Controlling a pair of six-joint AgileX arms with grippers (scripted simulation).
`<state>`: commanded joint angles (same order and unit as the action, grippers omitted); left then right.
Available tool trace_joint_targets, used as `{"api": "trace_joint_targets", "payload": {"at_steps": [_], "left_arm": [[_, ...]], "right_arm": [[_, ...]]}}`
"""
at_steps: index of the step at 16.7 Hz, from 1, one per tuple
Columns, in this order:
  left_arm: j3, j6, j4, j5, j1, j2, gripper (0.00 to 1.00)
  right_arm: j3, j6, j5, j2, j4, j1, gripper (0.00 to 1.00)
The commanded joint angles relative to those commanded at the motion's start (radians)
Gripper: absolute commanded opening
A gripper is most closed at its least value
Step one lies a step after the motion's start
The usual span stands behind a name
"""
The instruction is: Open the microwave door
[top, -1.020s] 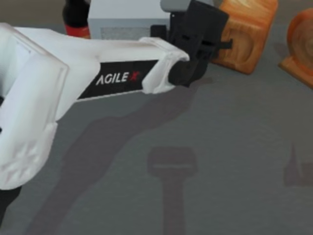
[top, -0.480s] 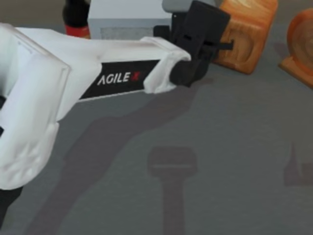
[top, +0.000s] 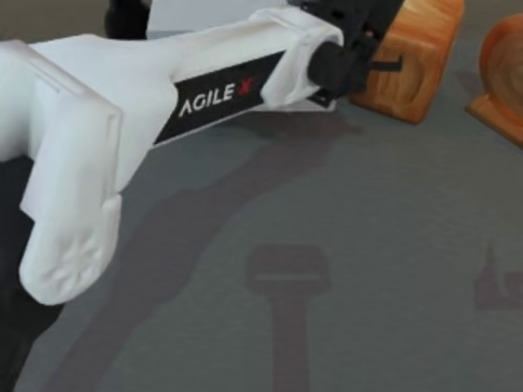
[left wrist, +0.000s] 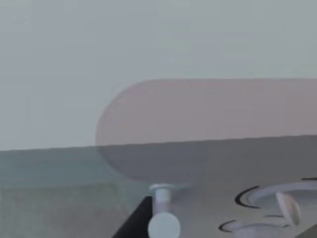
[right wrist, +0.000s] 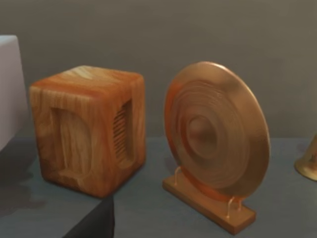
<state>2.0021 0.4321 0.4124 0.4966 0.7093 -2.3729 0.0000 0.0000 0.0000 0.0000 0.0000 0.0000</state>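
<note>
The white microwave (top: 192, 12) stands at the far edge of the table, mostly covered by my left arm. My left gripper (top: 364, 20) reaches over its right front corner and is cut off by the top view's upper edge. The left wrist view is pressed close to the front panel. It shows the thin white handle (left wrist: 161, 210) of the microwave door (left wrist: 54, 213), with two round grey knobs (left wrist: 280, 201) beside it. A dark part of the left gripper (left wrist: 133, 225) sits right next to the handle. My right gripper (right wrist: 96, 223) shows only as a dark wedge, parked away from the microwave.
An orange wooden block (top: 409, 57) stands just right of the microwave, close to my left gripper. A copper disc on a stand (top: 500, 73) is at the far right, and a dark bottle (top: 122, 16) stands left of the microwave.
My left arm has pushed farther toward the back of the table. Its forearm now crosses the microwave's front, and its gripper runs partly past the top edge.
</note>
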Motion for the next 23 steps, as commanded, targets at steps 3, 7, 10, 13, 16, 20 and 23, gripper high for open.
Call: {"api": "trace_joint_targets", "payload": {"at_steps": [3,7,10,13,16,20,23], "left_arm": [[0.178,0.050,0.250,-0.061,-0.020,-0.058,0.00],[0.383,0.109,0.546,-0.138,-0.048,-0.115,0.00],[0.483,0.138,0.677,-0.179,-0.063,-0.142,0.00],[0.513,0.146,0.713,-0.192,-0.068,-0.150,0.00],[0.513,0.146,0.713,-0.192,-0.068,-0.150,0.00],[0.513,0.146,0.713,-0.192,-0.068,-0.150,0.00],[0.513,0.146,0.713,-0.192,-0.068,-0.150,0.00]], "right_arm": [[0.000,0.000,0.000,0.000,0.000,0.000,1.00],[0.000,0.000,0.000,0.000,0.000,0.000,1.00],[0.000,0.000,0.000,0.000,0.000,0.000,1.00],[0.000,0.000,0.000,0.000,0.000,0.000,1.00],[0.000,0.000,0.000,0.000,0.000,0.000,1.00],[0.000,0.000,0.000,0.000,0.000,0.000,1.00],[0.000,0.000,0.000,0.000,0.000,0.000,1.00]]}}
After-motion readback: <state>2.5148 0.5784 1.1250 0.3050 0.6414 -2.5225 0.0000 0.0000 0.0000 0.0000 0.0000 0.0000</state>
